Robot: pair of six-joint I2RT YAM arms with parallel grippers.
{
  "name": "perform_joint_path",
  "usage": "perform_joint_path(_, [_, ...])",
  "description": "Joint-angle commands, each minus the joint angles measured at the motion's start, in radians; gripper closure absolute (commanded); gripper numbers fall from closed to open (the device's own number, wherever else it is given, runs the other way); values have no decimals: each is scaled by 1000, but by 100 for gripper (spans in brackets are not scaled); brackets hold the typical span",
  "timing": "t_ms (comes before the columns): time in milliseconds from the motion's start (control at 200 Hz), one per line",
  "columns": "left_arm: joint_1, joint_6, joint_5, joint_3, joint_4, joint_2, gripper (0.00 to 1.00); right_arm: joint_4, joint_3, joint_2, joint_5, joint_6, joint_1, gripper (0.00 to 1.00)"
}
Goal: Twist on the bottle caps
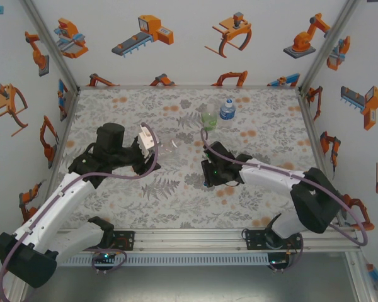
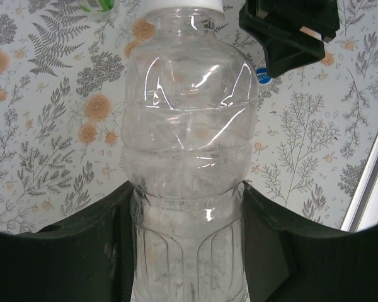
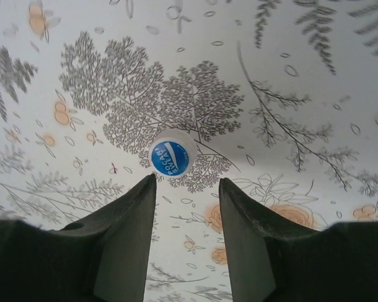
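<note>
My left gripper (image 2: 184,214) is shut on the lower body of the plain clear bottle (image 2: 189,126), which lies on its side above the table (image 1: 170,146). A white cap (image 2: 183,5) sits on that bottle's neck at the top edge of the left wrist view. My right gripper (image 3: 187,179) stands open over the table with nothing between its fingers. A white bottle cap with a blue printed top (image 3: 171,157) lies flat on the cloth just beyond the left fingertip. In the top view the right gripper (image 1: 206,179) points down near the middle of the table.
A green-label bottle (image 1: 209,117) and a blue-label bottle (image 1: 227,109) stand upright side by side at the back of the floral table (image 1: 132,201). An aluminium rail (image 1: 189,236) runs along the near edge. White walls enclose the sides.
</note>
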Motion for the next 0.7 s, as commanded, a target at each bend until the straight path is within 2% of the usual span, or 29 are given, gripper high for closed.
perform_joint_path(0, [3,6,15,18,-2,-22,100,-33,64,50,-45,-168,11,56])
perform_joint_path(340, [3,7,16,18,-2,-17,100,-103,188,189,-51,-266,11,57])
perform_joint_path(691, [4,6,24,19,-4,-14,100,-144,213,231,-52,-273,41,63])
